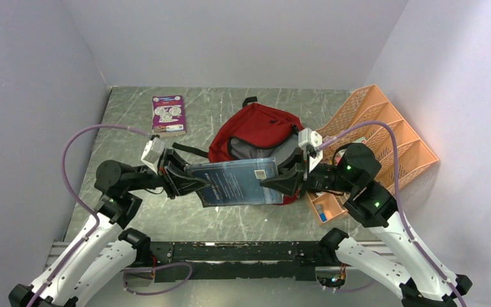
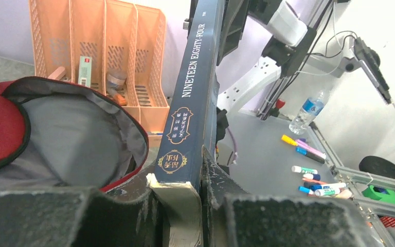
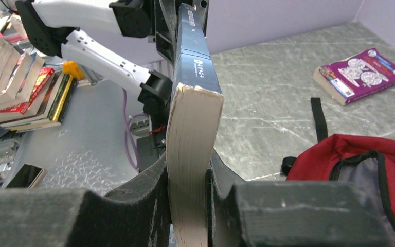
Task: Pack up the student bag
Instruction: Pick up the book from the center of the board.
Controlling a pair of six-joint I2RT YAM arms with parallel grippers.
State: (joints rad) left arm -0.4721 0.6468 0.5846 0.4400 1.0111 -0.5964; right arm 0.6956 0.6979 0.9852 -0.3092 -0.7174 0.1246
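Observation:
A dark blue paperback book [image 1: 236,181] hangs on edge above the table, just in front of the dark red student bag [image 1: 256,131]. My left gripper [image 1: 195,185] is shut on the book's left end, and its spine [image 2: 190,103] rises between the black fingers. My right gripper [image 1: 276,184] is shut on the right end, squeezing the cream page edge [image 3: 190,154]. The bag [image 2: 10,123] lies open, its grey lining [image 2: 72,139] showing, with the mouth [image 3: 375,175] toward the book.
A purple book [image 1: 168,114] lies flat at the back left [image 3: 360,74]. An orange plastic desk organiser [image 1: 377,144] stands at the right, holding small items [image 2: 108,82]. Grey walls close in the table on three sides.

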